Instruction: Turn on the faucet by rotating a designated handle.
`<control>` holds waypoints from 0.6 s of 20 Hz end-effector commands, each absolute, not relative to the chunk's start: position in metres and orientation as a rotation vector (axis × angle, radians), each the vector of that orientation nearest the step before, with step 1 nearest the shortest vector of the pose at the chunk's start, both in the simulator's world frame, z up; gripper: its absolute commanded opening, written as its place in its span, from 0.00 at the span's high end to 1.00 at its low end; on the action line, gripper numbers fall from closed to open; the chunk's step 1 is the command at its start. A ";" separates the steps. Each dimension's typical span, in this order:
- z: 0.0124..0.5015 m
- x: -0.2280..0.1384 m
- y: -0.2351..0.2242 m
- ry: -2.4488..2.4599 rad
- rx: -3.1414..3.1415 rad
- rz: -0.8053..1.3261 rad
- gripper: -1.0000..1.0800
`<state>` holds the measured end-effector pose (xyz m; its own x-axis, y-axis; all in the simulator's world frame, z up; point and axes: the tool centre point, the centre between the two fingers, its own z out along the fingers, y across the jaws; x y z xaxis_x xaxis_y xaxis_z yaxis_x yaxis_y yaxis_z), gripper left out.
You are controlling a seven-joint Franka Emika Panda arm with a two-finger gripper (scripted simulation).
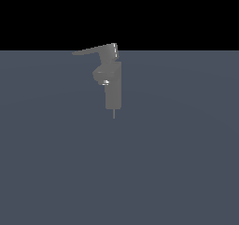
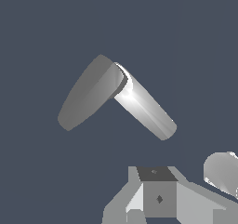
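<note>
- The grey faucet [image 1: 113, 91] stands upright on the dark blue-grey floor [image 1: 177, 163], just left of centre in the exterior view.
- Its handle [image 1: 93, 50] juts from the top hub toward the exterior view's left.
- Seen from the wrist, the gripper [image 2: 158, 197] sits apart from the handle [image 2: 88, 93]; whether its jaws are apart or together cannot be told.
</note>
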<state>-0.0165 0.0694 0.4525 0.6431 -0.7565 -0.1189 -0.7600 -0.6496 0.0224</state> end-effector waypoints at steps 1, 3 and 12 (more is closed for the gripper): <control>0.442 -0.002 0.074 1.394 -2.783 0.197 1.00; 0.434 0.010 0.078 1.466 -2.753 0.208 1.00; 0.388 0.057 0.096 1.784 -2.604 0.243 1.00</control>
